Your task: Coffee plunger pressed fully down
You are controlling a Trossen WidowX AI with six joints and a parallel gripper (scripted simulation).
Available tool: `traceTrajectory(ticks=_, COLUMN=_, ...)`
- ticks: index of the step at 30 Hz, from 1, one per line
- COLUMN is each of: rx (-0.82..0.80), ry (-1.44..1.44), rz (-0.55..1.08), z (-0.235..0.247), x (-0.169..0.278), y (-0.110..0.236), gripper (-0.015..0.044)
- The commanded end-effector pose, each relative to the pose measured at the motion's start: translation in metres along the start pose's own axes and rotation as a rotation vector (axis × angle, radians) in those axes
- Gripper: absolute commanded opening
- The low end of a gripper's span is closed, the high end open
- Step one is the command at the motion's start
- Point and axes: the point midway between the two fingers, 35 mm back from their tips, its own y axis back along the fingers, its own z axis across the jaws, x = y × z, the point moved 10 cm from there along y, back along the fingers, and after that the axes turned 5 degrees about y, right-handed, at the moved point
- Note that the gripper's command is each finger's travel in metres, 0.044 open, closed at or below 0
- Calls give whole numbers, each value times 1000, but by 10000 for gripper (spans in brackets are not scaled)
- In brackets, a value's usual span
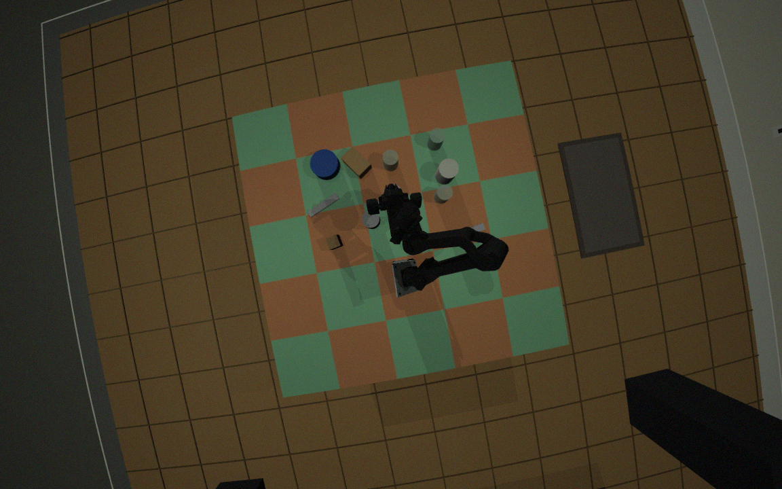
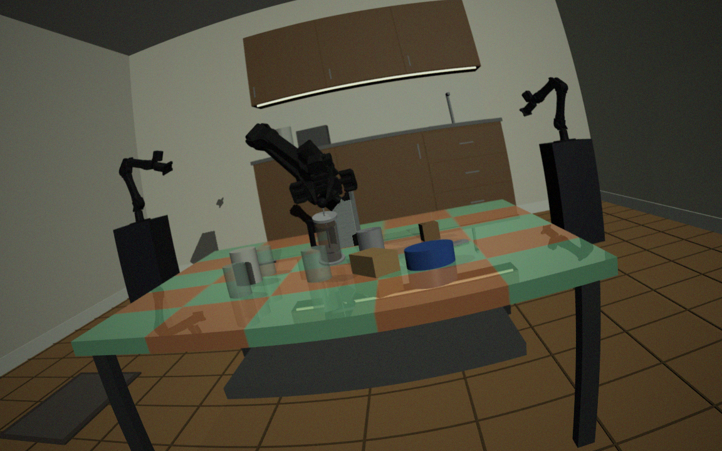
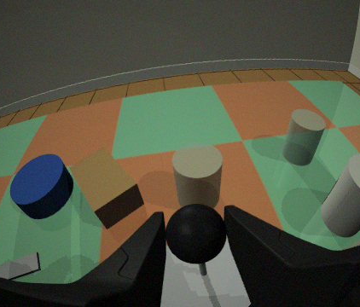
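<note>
On the checkered worktop (image 2: 521, 263), among pale cylinders, a tan box (image 3: 107, 187) and a blue puck (image 3: 42, 186), the coffee press (image 2: 328, 238) is seen standing upright near the middle, behind the front row of objects in the exterior view. Directly above it the gripper (image 3: 195, 231) is hung from the arm, pointed downward, and is clenched on the black plunger knob (image 3: 196, 232), which is caught between the two dark fingers. Below the knob a thin rod (image 3: 204, 269) is seen running down to the grey lid (image 3: 203, 292), so the plunger's long axis is judged near vertical and in line with the gripper's approach. Only a short length of rod is left showing, so the stroke is judged well advanced but unfinished. A straight downward push along that rod is called for; any sideways drift is likely to tip or slide the press.
</note>
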Motion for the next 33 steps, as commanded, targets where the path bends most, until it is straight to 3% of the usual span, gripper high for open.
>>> traceTrajectory(ticks=1, rx=12, ry=40, rz=53, z=2, x=9, y=-4, gripper=112)
traceTrajectory(ticks=33, rx=12, ry=40, rz=53, z=4, x=6, y=-7, gripper=112)
